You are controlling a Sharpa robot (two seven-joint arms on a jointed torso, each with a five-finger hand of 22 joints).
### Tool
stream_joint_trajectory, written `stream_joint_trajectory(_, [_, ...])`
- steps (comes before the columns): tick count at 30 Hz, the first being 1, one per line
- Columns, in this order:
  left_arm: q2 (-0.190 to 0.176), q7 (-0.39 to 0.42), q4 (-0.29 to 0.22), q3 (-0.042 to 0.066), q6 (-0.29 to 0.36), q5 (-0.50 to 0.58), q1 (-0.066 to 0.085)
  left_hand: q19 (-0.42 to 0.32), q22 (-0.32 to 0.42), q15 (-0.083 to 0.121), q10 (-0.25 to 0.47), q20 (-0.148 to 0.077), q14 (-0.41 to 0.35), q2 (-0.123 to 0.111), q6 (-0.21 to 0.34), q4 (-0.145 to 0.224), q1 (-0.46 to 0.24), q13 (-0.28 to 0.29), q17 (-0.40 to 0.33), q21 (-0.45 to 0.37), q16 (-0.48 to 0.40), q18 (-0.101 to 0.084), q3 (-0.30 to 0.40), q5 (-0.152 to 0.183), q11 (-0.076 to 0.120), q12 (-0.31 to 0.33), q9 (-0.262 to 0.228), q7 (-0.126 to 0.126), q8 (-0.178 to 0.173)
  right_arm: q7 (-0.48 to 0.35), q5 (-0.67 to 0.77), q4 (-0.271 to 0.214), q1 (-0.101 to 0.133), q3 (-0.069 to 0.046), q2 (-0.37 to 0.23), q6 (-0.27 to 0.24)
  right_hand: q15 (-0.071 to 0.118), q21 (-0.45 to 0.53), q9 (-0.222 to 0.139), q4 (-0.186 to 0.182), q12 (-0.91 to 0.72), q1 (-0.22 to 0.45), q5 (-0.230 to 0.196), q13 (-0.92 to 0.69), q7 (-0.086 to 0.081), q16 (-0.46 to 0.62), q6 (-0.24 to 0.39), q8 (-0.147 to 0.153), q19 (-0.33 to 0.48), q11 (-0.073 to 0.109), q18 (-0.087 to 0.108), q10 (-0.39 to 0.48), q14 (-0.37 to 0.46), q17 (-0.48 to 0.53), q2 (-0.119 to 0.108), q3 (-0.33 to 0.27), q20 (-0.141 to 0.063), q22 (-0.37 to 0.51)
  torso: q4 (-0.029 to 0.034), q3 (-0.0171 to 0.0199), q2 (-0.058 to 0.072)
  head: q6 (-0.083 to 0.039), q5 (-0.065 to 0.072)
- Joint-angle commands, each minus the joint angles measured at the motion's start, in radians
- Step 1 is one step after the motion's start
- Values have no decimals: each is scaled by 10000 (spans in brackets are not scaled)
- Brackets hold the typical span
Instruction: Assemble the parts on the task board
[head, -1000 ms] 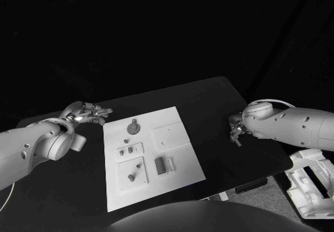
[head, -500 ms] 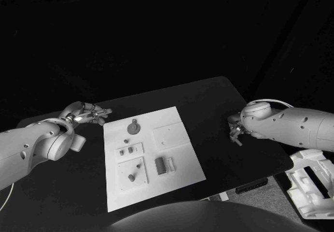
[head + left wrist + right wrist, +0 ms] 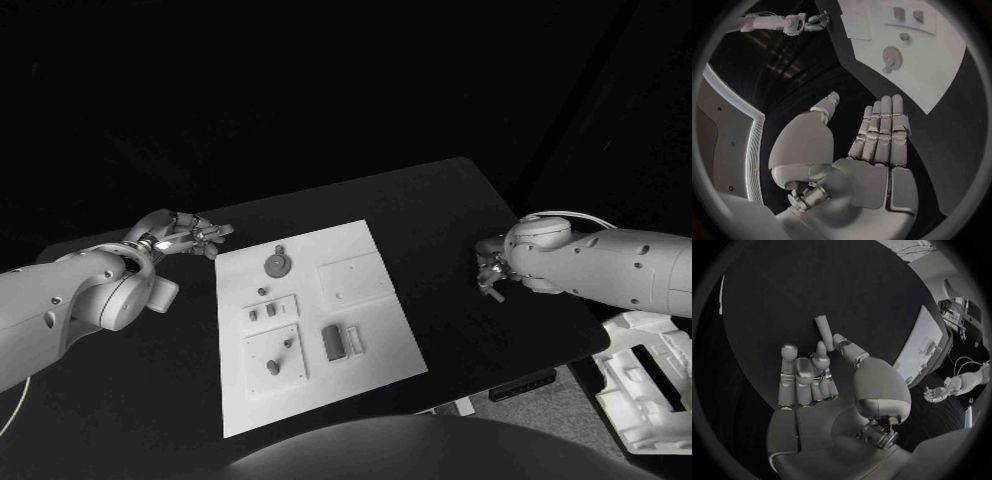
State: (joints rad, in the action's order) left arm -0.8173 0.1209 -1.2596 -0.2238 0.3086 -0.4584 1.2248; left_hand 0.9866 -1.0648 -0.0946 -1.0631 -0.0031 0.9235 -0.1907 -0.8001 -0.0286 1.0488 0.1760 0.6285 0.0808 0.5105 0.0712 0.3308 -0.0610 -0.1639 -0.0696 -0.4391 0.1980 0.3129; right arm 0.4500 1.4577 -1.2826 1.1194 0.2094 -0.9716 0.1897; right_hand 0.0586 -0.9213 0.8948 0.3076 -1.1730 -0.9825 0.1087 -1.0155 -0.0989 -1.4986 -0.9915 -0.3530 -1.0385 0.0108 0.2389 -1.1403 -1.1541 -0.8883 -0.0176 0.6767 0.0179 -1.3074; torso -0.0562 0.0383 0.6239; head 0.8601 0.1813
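The white task board (image 3: 378,330) lies in the middle of the black table. On it sit a round grey part (image 3: 276,265), two small parts (image 3: 260,313), an upright block (image 3: 333,342) and a peg (image 3: 273,367). My left hand (image 3: 182,235) hovers off the board's far left corner, its fingers (image 3: 881,127) straight and holding nothing. My right hand (image 3: 493,272) is over the table to the right of the board, fingers (image 3: 804,375) curled towards the thumb. A short grey cylinder (image 3: 823,328) is held between its thumb and fingertips.
The left wrist view also shows the board (image 3: 948,75), its round part (image 3: 891,54) and my right arm (image 3: 779,22) far off. The table's right edge (image 3: 577,310) runs close to my right hand. White equipment (image 3: 649,385) stands below that edge.
My right arm has sunk slightly and shifted a little to the right. The left hand and the parts on the board have stayed where they were.
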Motion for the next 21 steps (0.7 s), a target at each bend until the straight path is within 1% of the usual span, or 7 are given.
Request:
stream_joint_trajectory(1, [1,1,-24,6,-123,-17,8,50,3,-10,-21,2,84,6,30,4,75,-18,15,-70,-56,118,-59,34,10,-20,11,-42,24,16,-1809,-270,-158,349,40,537,2,-73,-3652,-129,-49,-156,-2,11,-1,-44,-88,-66,-53,-6,229,-100,-95,5,240,202,-42,-218,4,-4,0,10,-26])
stream_joint_trajectory(5, [8,-7,-20,6,-137,-32,8,52,5,-10,-19,2,86,2,30,-14,79,-19,18,-72,-61,118,-75,34,9,-19,13,-42,23,145,-2410,-414,89,347,21,480,8,-91,-3649,-128,-57,-155,-4,13,8,-54,-104,-78,-69,3,229,-120,-116,5,224,214,-56,-217,10,-12,-3,5,-52])
stream_joint_trajectory(9, [8,-32,-21,6,-158,-37,8,52,6,-10,-18,2,87,0,31,-24,83,-20,20,-74,-64,118,-83,34,9,-19,15,-42,21,224,-3289,-567,239,341,-4,417,13,-105,-3646,-128,-63,-152,-5,15,15,-60,-118,-89,-82,10,229,-134,-131,5,210,221,-68,-216,17,-14,-2,1,-97])
stream_joint_trajectory(13, [-14,-55,-19,6,-161,-40,10,54,7,-10,-16,0,87,-10,32,-43,91,-22,24,-75,-70,119,-99,34,8,-18,17,-42,20,277,-4532,-956,525,337,-93,276,18,-115,-3644,-126,-66,-150,-6,17,21,-64,-129,-98,-91,17,229,-143,-142,6,196,225,-77,-215,13,-8,4,13,-165])
stream_joint_trajectory(15, [-15,-63,-20,6,-162,-41,10,54,8,-10,-16,0,88,-13,32,-51,94,-22,25,-76,-72,119,-104,34,8,-18,18,-42,19,368,-5093,-1129,665,337,-99,220,20,-119,-3642,-126,-67,-147,-7,17,24,-64,-134,-103,-94,19,229,-145,-145,6,187,226,-80,-215,13,-9,4,13,-165])
stream_joint_trajectory(17, [-13,-76,-23,6,-179,-44,10,55,9,-10,-15,0,88,-17,32,-60,99,-23,26,-77,-74,119,-109,34,8,-18,19,-42,18,436,-5551,-1362,810,337,-109,-10,21,-121,-3642,-127,-67,-144,-7,18,25,-64,-137,-105,-95,21,229,-146,-147,7,185,226,-81,-215,2,-22,-2,33,-233])
stream_joint_trajectory(21, [-4,-93,-23,6,-193,-61,11,56,11,-9,-15,0,90,-24,32,-78,107,-24,30,-79,-79,119,-118,34,8,-18,21,-41,17,477,-6232,-1766,977,337,-61,-349,23,-123,-3641,-128,-68,-136,-8,18,27,-64,-142,-109,-95,23,229,-148,-149,8,177,225,-83,-214,2,-18,-2,42,-332])
